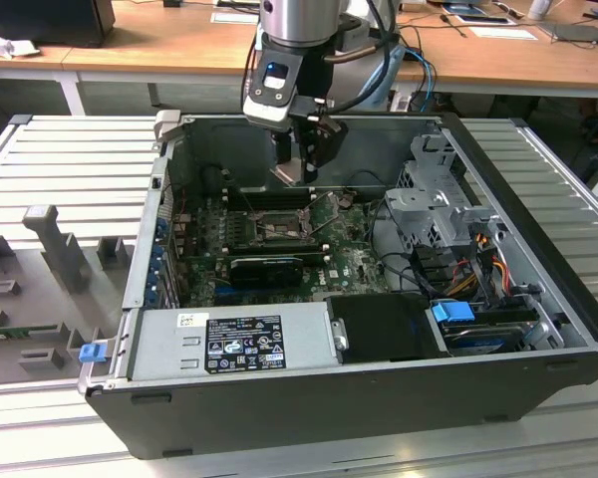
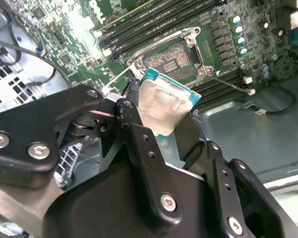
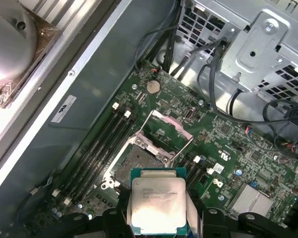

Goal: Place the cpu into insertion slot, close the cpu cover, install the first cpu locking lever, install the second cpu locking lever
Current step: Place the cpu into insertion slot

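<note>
The cpu (image 3: 158, 203) is gripped by its edges in the hand (image 1: 297, 169), closed on it, and is held above the slot (image 3: 139, 161), apart from it. The cover (image 3: 170, 121) is raised open. The case (image 1: 279, 398) is laid on the bench (image 1: 70, 169).

The exterior view looks down from well back into the open computer case (image 1: 279, 423). Both wrist views sit close above the green board (image 3: 248, 158), facing down past the cpu (image 2: 164, 106), and both wrist views share the insertion slot (image 3: 137, 161).
</note>
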Action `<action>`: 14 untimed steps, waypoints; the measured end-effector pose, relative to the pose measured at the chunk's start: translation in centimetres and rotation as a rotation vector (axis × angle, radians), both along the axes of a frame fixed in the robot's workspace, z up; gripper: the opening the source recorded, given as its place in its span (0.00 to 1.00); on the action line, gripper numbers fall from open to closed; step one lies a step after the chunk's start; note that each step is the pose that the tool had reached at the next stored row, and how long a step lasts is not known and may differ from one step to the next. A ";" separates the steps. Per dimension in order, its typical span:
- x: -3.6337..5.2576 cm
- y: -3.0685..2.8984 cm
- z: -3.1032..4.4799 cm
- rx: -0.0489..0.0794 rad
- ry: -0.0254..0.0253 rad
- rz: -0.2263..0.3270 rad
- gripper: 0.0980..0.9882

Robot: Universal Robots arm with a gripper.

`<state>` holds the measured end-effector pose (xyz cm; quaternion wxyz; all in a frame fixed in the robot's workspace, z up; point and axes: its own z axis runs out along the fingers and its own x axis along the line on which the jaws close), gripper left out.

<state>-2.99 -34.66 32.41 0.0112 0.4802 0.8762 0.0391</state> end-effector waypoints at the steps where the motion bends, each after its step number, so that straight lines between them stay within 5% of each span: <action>1: 0.00 0.00 -0.03 0.000 0.0000 -0.026 0.48; 14: 0.00 0.00 -0.12 0.000 -0.0001 -0.110 0.48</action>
